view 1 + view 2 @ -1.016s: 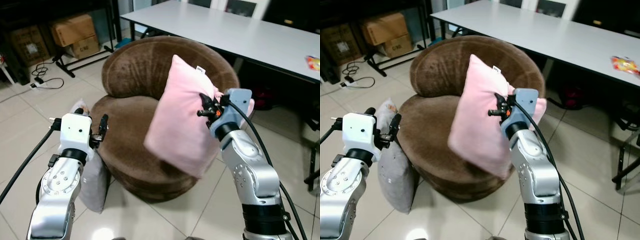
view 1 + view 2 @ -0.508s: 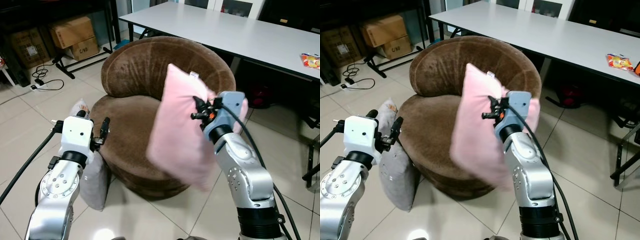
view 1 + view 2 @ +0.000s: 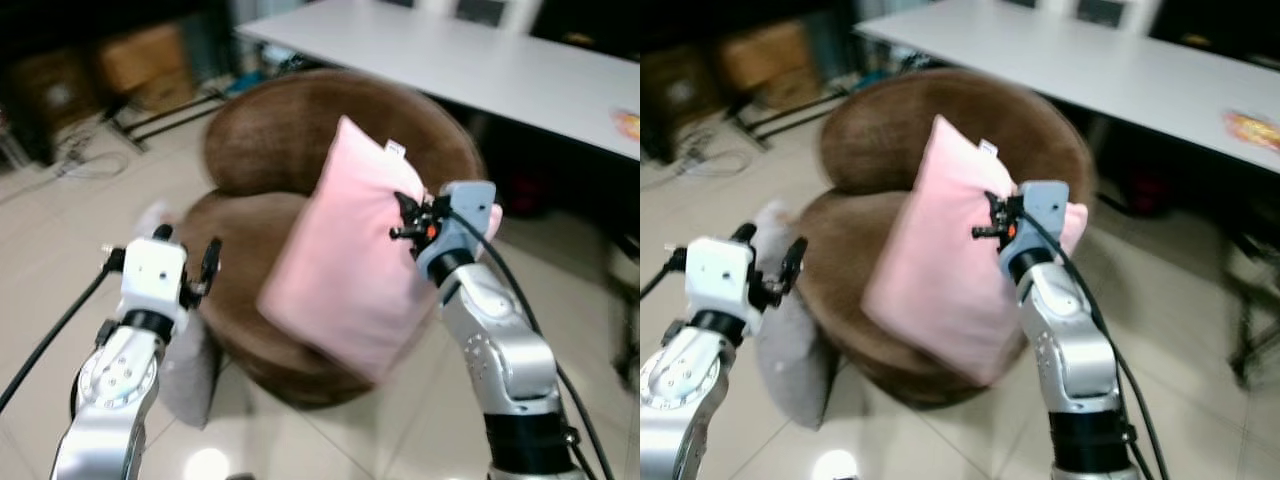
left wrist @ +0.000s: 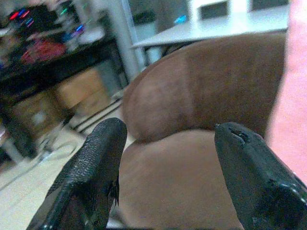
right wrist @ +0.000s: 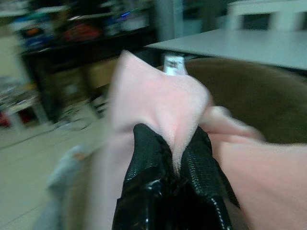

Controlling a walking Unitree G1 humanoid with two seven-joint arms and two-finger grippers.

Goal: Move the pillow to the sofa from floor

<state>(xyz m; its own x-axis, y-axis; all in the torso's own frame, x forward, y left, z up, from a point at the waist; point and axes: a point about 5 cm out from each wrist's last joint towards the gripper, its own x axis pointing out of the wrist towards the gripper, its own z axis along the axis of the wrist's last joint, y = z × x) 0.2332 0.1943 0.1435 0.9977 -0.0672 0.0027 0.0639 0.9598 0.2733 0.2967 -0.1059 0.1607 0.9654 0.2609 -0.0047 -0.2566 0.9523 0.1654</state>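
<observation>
Pinching a fold near the top edge of the pink pillow [image 3: 350, 255], the right gripper's [image 5: 173, 160] two black fingers are pressed together on the soft cloth, holding it in the air over the front of the sofa [image 3: 270, 150]; a small white tag sticks up from the pillow's edge. Spread wide with nothing between them, the left gripper's [image 4: 168, 158] two fingers point at the round brown sofa, whose plush seat lies bare on that side. A second pillow [image 3: 790, 350], grey, leans against the sofa's base on the glossy tiled floor [image 3: 60, 240]. One long white table [image 3: 470, 65] stands behind.
</observation>
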